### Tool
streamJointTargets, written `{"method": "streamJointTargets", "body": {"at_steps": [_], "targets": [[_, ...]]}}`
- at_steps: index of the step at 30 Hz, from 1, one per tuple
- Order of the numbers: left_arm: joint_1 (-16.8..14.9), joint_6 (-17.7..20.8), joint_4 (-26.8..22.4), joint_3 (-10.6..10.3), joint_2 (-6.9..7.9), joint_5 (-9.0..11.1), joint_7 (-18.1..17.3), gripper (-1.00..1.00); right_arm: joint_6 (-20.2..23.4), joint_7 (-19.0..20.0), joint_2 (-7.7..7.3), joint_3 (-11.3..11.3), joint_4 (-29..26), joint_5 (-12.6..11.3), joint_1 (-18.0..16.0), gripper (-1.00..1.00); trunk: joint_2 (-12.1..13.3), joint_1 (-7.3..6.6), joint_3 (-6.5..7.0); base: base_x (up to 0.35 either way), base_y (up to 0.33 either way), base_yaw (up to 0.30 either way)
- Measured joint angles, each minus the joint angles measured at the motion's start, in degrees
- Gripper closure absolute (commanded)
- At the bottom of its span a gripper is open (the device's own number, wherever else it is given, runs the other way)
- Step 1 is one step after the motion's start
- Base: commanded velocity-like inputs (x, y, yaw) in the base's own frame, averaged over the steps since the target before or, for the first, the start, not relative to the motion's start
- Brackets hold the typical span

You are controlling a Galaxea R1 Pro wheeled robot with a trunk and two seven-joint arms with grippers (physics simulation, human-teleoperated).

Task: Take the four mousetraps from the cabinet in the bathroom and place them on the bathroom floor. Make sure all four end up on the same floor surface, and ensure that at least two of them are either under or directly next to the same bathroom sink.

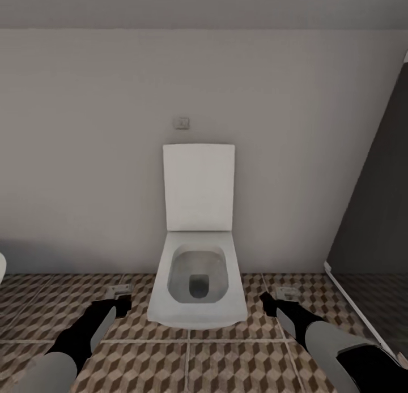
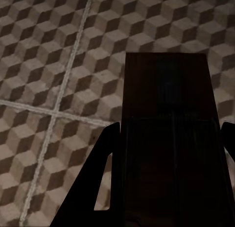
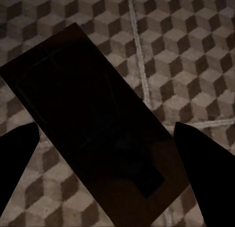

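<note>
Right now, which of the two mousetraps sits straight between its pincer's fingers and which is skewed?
The left pincer's mousetrap runs straight along the fingers. The right pincer's mousetrap lies diagonally across the gap, with its end angled off towards one side.

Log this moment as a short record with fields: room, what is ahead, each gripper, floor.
room: bathroom, pale grey wall
ahead: white toilet, lid up, against the wall
left gripper: low over the floor, dark mousetrap between the jaws
right gripper: low over the floor, second mousetrap lying aslant between the jaws
floor: cube-pattern tiles, pale grout
right edge: dark panel
</note>
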Motion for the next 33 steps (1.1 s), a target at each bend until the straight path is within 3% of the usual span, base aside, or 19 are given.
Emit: {"method": "streamJointTargets", "body": {"at_steps": [13, 33], "targets": [[-0.13, -0.15, 3.66, -0.10, -0.88, -0.29, -0.01, 1.00, 0.71, -0.44, 0.19, -0.07, -2.10, -0.06, 0.01, 1.00, -0.17, 0.34, -2.89, 0.000, 0.000, 0.000], [-0.11, -0.60, 4.35, 0.07, -0.82, -0.09, -0.13, 1.00, -0.41, -0.39, -0.10, 0.06, 1.17, -0.45, 0.00, 1.00, -0.44, 0.85, -7.32, 0.000, 0.000, 0.000]]}}
